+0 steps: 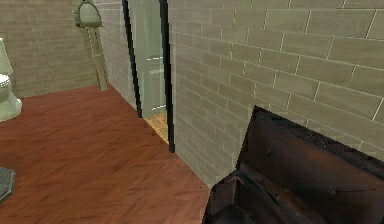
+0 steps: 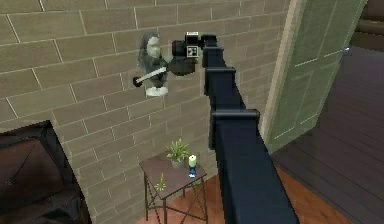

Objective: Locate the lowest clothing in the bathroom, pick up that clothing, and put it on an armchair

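Note:
In the arm side view my dark arm (image 2: 235,130) rises to the gripper (image 2: 150,75), high up against the brick wall. A grey, crumpled piece of clothing (image 2: 150,52) hangs at the gripper's far end, clear of floor and furniture, so the gripper holds it. A dark brown padded seat (image 1: 300,170), possibly an armchair, fills the forward view's bottom right. Its dark bulk (image 2: 35,175) also sits at the arm side view's lower left.
A small side table (image 2: 160,168) with a potted plant (image 2: 178,150) and a small blue thing (image 2: 192,170) stands by the wall under the arm. A pale green door (image 1: 150,60) stands ajar ahead, with a toilet (image 1: 8,95) and a urinal (image 1: 90,15) at left. Another door (image 2: 320,70) is at right.

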